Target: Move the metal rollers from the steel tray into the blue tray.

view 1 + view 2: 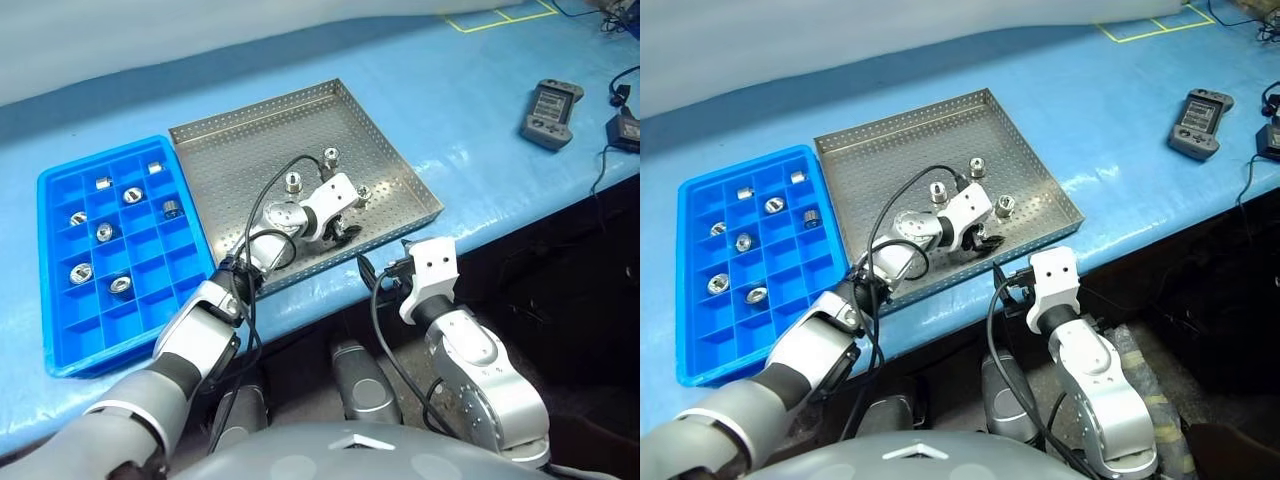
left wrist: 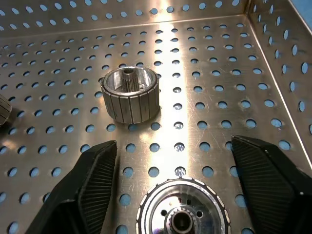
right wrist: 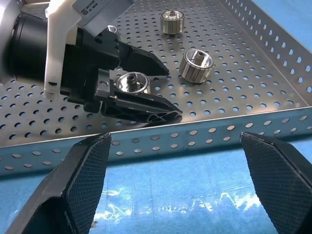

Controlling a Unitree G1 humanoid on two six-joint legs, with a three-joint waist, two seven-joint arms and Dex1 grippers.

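The steel tray (image 1: pixel 230 150) lies in the middle of the blue table. Three metal rollers (image 1: pixel 329 155) (image 1: pixel 292 182) (image 1: pixel 363 192) stand in it in plain sight. A further roller (image 2: pixel 180 217) sits near the tray's front rim. My left gripper (image 1: pixel 345 222) is open and low around it, one finger on each side with a small gap. The blue tray (image 1: pixel 60 340) sits to the left of the steel tray and holds several rollers (image 1: pixel 104 232). My right gripper (image 1: pixel 385 268) is open and holds nothing. It hovers just in front of the steel tray's near rim.
A grey handheld controller (image 1: pixel 551 102) and a black adapter (image 1: pixel 625 130) with a cable lie at the far right. Yellow tape lines (image 1: pixel 500 18) mark the back. The table's front edge runs just below the steel tray.
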